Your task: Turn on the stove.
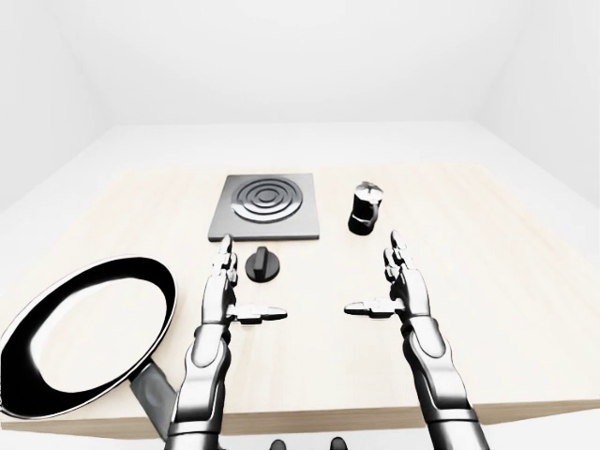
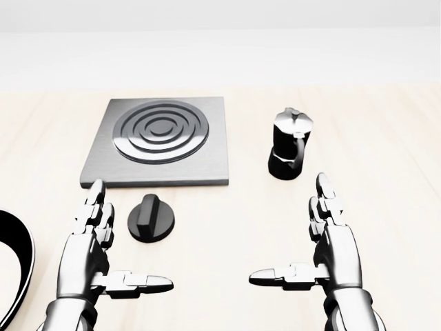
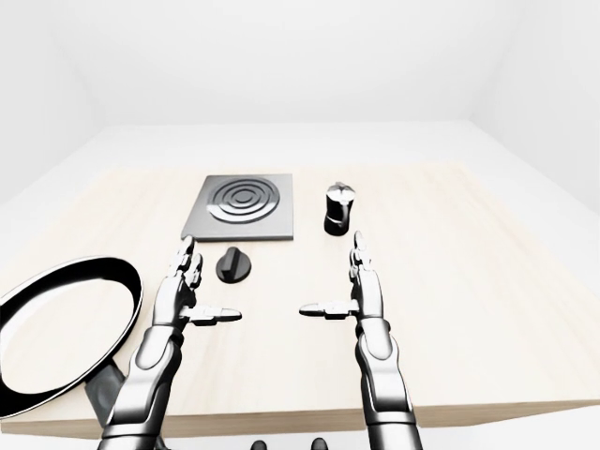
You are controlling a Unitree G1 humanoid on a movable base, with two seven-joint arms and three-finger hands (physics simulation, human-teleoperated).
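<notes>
A grey square stove plate (image 2: 157, 140) with a dark ringed burner lies on the pale wooden table (image 2: 386, 138), upper left of centre in the head view. Its black round knob (image 2: 151, 218) with a raised bar sits just below the plate. My left hand (image 2: 103, 258) hovers open to the left of and below the knob, fingers straight, thumb pointing right, not touching it. Over bare wood at the lower right my right hand (image 2: 313, 252) is open too, thumb pointing left.
A black and silver moka pot (image 2: 289, 144) stands upright to the right of the stove plate, above my right hand. A large black frying pan (image 1: 84, 337) with a white inside lies at the table's lower left, its handle towards the near edge.
</notes>
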